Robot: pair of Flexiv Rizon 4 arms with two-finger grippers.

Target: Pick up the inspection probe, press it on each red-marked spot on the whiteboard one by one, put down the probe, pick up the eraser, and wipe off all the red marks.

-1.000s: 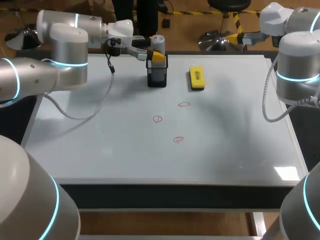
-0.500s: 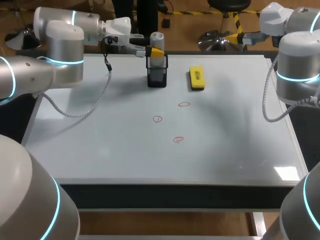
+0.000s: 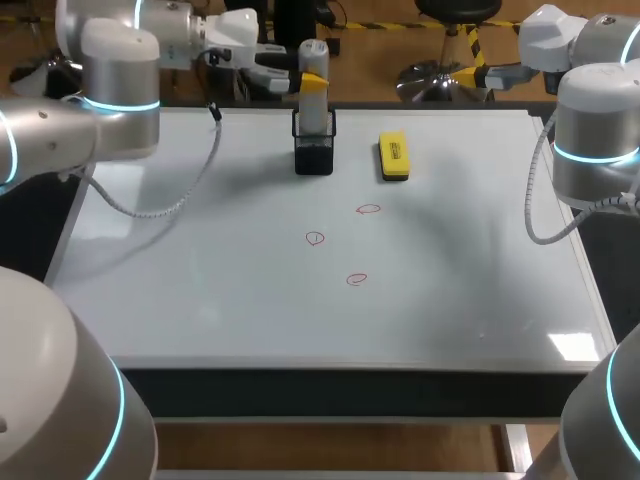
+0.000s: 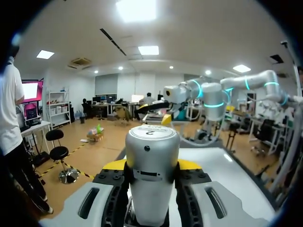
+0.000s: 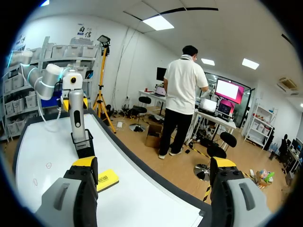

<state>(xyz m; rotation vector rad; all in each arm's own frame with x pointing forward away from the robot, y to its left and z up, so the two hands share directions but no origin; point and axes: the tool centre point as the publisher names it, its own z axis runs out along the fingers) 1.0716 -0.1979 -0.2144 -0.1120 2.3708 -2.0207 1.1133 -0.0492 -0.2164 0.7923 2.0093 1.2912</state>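
The silver cylindrical inspection probe (image 3: 314,95) stands upright, its lower end still inside the black holder (image 3: 313,157) at the whiteboard's (image 3: 200,300) far edge. My left gripper (image 3: 303,84) is shut on its upper part; in the left wrist view the probe (image 4: 151,175) fills the gap between the yellow fingertips (image 4: 113,165). The yellow eraser (image 3: 394,157) lies just right of the holder. Three small red marks (image 3: 369,209), (image 3: 315,238), (image 3: 357,279) sit mid-board. My right gripper (image 5: 154,163) hangs open and empty off the far right corner, looking across at the probe (image 5: 75,111) and the eraser (image 5: 107,179).
The left arm's cable (image 3: 190,190) droops over the left part of the board. My right arm (image 3: 595,130) stands at the board's right edge. A black rim runs along the table's front edge (image 3: 350,385).
My left gripper closed on the probe and has risen, drawing it partway up out of the holder. The right arm has kept still.
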